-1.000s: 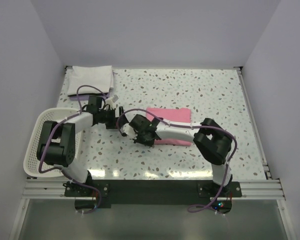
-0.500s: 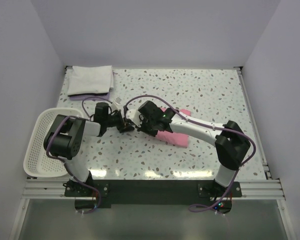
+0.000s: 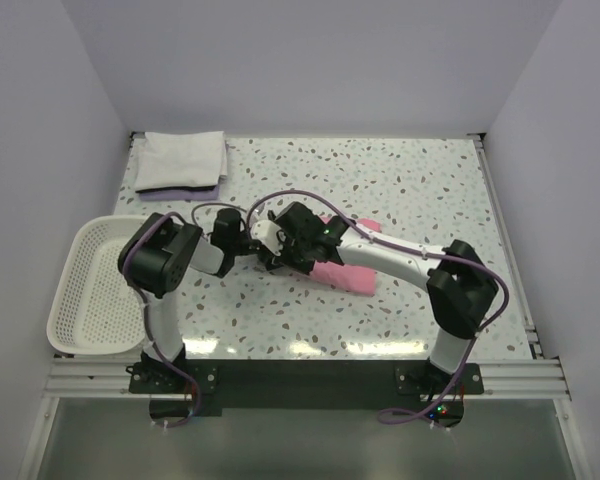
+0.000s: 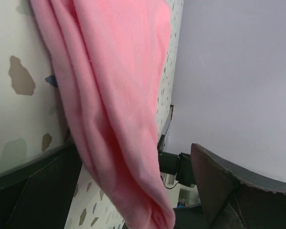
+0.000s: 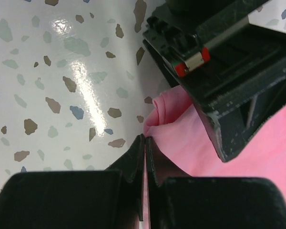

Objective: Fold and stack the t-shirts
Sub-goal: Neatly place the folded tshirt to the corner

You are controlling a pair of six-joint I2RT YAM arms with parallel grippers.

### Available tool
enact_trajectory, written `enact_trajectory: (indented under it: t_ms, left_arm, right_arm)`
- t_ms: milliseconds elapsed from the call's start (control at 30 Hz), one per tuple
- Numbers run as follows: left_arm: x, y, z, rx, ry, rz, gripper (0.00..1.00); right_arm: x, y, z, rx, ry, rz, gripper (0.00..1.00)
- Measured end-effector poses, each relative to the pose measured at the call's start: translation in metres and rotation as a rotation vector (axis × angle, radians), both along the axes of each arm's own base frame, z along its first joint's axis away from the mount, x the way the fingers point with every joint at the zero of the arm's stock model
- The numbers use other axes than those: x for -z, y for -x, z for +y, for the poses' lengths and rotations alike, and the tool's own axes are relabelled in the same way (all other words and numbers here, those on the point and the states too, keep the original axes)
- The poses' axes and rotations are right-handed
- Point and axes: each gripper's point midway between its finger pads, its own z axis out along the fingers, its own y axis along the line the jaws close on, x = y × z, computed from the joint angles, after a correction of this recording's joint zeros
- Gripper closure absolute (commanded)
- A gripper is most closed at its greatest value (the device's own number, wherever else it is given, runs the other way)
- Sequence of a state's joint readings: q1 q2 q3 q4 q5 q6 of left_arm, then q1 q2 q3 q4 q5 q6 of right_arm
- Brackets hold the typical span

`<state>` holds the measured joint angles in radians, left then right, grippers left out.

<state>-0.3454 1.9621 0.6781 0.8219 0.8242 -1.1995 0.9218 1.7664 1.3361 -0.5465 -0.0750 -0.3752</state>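
Two grippers are mine, and both meet at the left end of the pink t-shirt (image 3: 345,276), just left of the centre of the overhead view. The shirt lies as a folded strip on the speckled table (image 3: 410,190), running down and to the right, with my right forearm crossing over much of it.

My right gripper (image 5: 144,139) has its jaws pressed tight together. A thin line of pink shows between them, and a small bunched corner of the shirt sits right at the tips, so I am pinching the cloth's edge. In that wrist view the table shows to the left, and the rest of the shirt spreads to the lower right.

My left gripper (image 4: 133,183) has its jaws spread wide. A thick fold of the pink cloth runs down the picture between the two dark fingers and lies against the one at lower left.

The white t-shirt (image 3: 180,160) is a folded rectangle in the upper left corner of the table, well apart from the pink one. A white mesh basket (image 3: 65,290) sits at the table's left edge, beside my left arm.
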Motion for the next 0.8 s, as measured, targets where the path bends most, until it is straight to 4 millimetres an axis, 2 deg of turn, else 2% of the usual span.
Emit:
enact_trajectory:
  t_ms: [100,167,200,267,300,367,400,433,567,600,633,667,700,767,800]
  left_arm:
    - [-0.001,-0.002,-0.011,0.013,0.018,0.017,0.01]
    - [0.0,-0.002,-0.016,0.021,0.023,0.025,0.12]
    - [0.001,-0.003,-0.018,0.021,0.023,0.032,0.3]
    - [0.007,-0.004,-0.02,0.022,0.012,0.048,0.46]
    - [0.011,-0.005,-0.021,0.024,0.004,0.059,0.63]
    - [0.02,-0.007,-0.021,0.03,-0.018,0.079,0.81]
    - [0.023,-0.008,-0.021,0.037,-0.037,0.091,0.95]
    - [0.025,-0.01,-0.021,0.046,-0.055,0.09,1.0]
    - [0.021,-0.029,-0.027,0.108,-0.147,0.011,1.0]
    - [0.02,-0.033,-0.027,0.123,-0.175,0.0,1.0]
    - [0.018,-0.042,-0.027,0.144,-0.233,-0.041,1.0]
    - [0.018,-0.046,-0.027,0.145,-0.252,-0.06,1.0]
    - [0.018,-0.055,-0.025,0.153,-0.308,-0.096,1.0]
    - [0.014,-0.077,-0.017,0.16,-0.414,-0.18,1.0]
    - [0.011,-0.088,-0.012,0.165,-0.469,-0.219,1.0]
  right_arm:
    - [0.003,-0.001,0.001,0.0,0.006,0.004,1.0]
    - [0.004,-0.002,0.002,0.0,0.008,0.005,1.0]
    - [0.004,-0.002,0.002,0.0,0.008,0.005,1.0]
    - [0.003,-0.003,0.003,0.003,0.007,0.001,1.0]
    - [0.002,-0.004,0.004,0.004,0.004,0.0,1.0]
    - [0.002,-0.005,0.005,0.01,-0.001,0.0,1.0]
    - [0.001,-0.005,0.006,0.014,-0.003,-0.001,1.0]
    - [0.0,-0.006,0.006,0.019,-0.004,-0.002,1.0]
    - [-0.001,-0.013,0.002,0.051,0.002,-0.02,1.0]
    - [-0.002,-0.016,0.001,0.065,0.003,-0.026,0.8]
    - [-0.002,-0.018,-0.001,0.086,0.002,-0.028,0.53]
    - [-0.002,-0.019,-0.002,0.097,-0.002,-0.02,0.53]
    - [-0.003,-0.021,-0.005,0.109,0.0,-0.015,0.28]
    - [-0.006,-0.022,-0.008,0.141,-0.012,0.015,0.18]
    - [-0.008,-0.025,-0.012,0.16,-0.018,0.025,0.09]
